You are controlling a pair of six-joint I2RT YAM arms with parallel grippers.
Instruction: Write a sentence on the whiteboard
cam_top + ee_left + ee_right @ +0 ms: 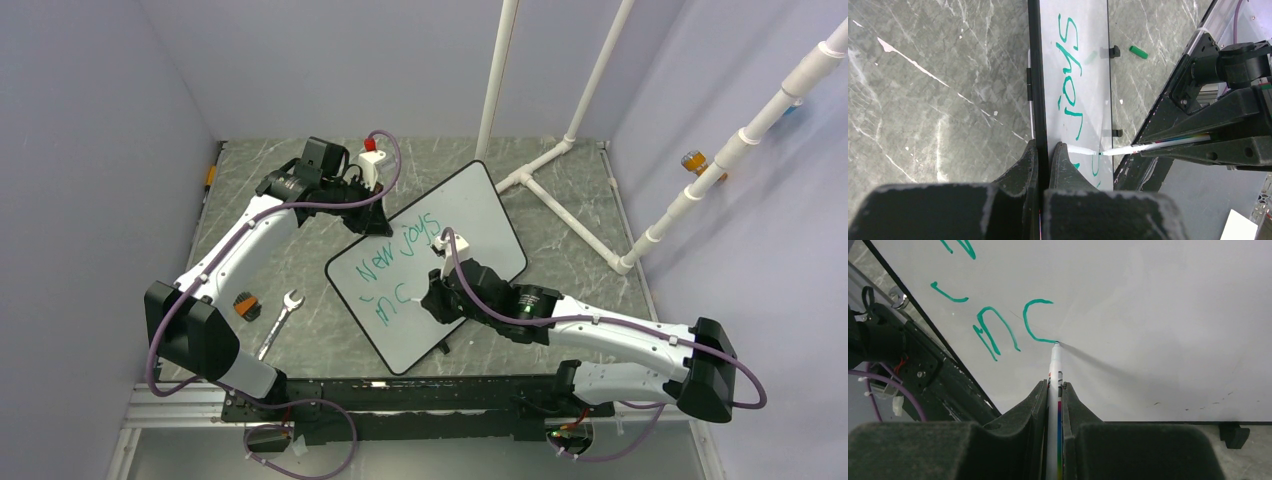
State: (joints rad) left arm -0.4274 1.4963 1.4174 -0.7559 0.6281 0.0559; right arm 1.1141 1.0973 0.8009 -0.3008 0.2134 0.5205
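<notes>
The whiteboard (478,215) lies slanted in the middle of the table. On it the sentence (378,267) in green marker reads "New joys", with "inc" (993,326) on the line below. My left gripper (376,216) is shut on the board's black rim (1037,75) at its far left edge. My right gripper (1054,388) is shut on a white marker (1055,365). The marker's tip touches the board at the end of the "c". The marker (1148,146) also shows in the left wrist view.
A green marker cap (1138,51) lies beyond the board's clipped edge. A wrench (280,320) and a small orange-and-black object (245,305) lie left of the board. White pipe framing (560,150) stands at the back right. A red-topped white camera mount sits on the left arm.
</notes>
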